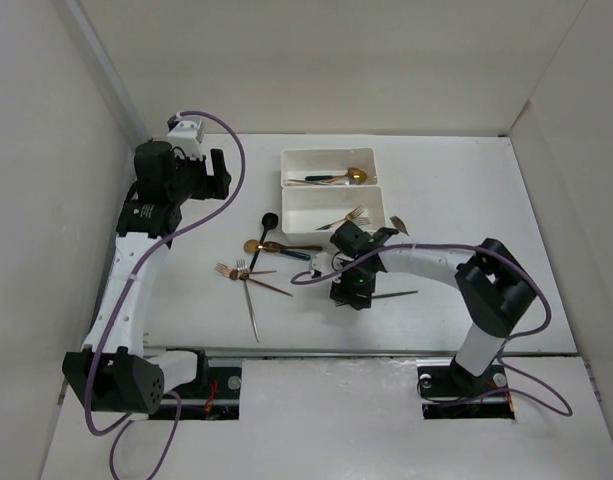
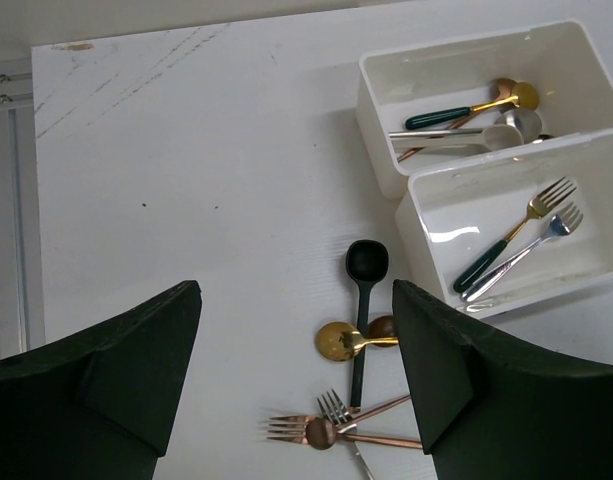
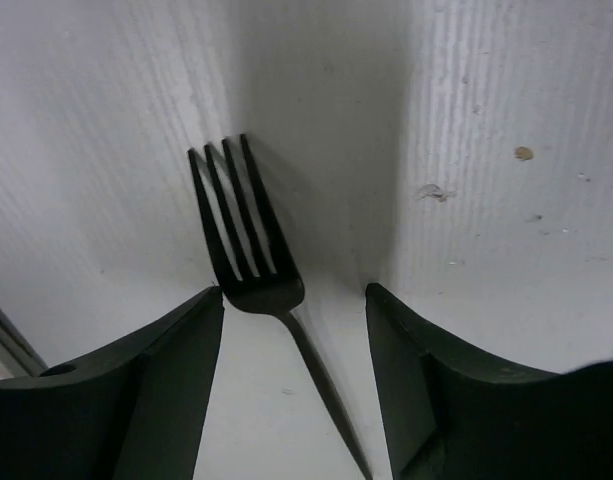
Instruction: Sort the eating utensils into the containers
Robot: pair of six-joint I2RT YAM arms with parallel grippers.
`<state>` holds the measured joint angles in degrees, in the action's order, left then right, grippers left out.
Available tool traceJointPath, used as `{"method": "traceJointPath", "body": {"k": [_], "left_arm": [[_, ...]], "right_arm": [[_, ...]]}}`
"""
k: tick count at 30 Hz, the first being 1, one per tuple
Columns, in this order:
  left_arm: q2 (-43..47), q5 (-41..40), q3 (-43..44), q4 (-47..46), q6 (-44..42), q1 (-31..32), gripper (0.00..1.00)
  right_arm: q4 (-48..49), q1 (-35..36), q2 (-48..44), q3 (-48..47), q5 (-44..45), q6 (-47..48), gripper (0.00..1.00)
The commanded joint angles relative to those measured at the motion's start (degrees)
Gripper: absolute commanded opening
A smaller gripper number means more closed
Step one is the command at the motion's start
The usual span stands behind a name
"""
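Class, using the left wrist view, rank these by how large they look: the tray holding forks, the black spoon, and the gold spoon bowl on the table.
1. tray holding forks, largest
2. black spoon
3. gold spoon bowl, clearly smallest

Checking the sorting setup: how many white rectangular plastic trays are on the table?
2. The far white rectangular plastic tray and the near white rectangular plastic tray lie side by side, long edges together. None seems hidden.

Wht table (image 1: 446,200), wht walls (image 1: 336,60)
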<state>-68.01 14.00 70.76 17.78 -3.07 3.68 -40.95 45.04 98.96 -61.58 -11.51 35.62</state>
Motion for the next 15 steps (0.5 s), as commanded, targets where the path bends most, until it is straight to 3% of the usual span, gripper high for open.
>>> {"method": "traceJointPath", "body": {"k": [1, 6, 7, 11, 15], "left_arm": [[2.0, -0.7, -1.0, -1.6, 0.0, -0.1, 0.75], [2.0, -0.7, -1.5, -1.6, 0.0, -0.1, 0.75], [2.0, -1.2, -1.5, -1.6, 0.0, -0.1, 0.75], [2.0, -1.3, -1.5, -2.1, 0.0, -0.1, 0.75], [2.5, -1.3, -2.0, -2.1, 0.0, -0.1, 0.75]], "right_arm": [[2.3, 0.1, 1.6, -0.9, 3.3, -1.1, 0.64], [7.5, 0.1, 2.1, 0.2, 6.1, -3.4, 0.44], [8.9, 0.7, 2.6, 0.2, 6.6, -3.4, 0.29], [9.6, 2.2, 3.2, -1.0, 7.3, -4.6, 0.0], [10.1, 3.4, 1.2, -1.0, 1.9, -4.6, 0.0]]}}
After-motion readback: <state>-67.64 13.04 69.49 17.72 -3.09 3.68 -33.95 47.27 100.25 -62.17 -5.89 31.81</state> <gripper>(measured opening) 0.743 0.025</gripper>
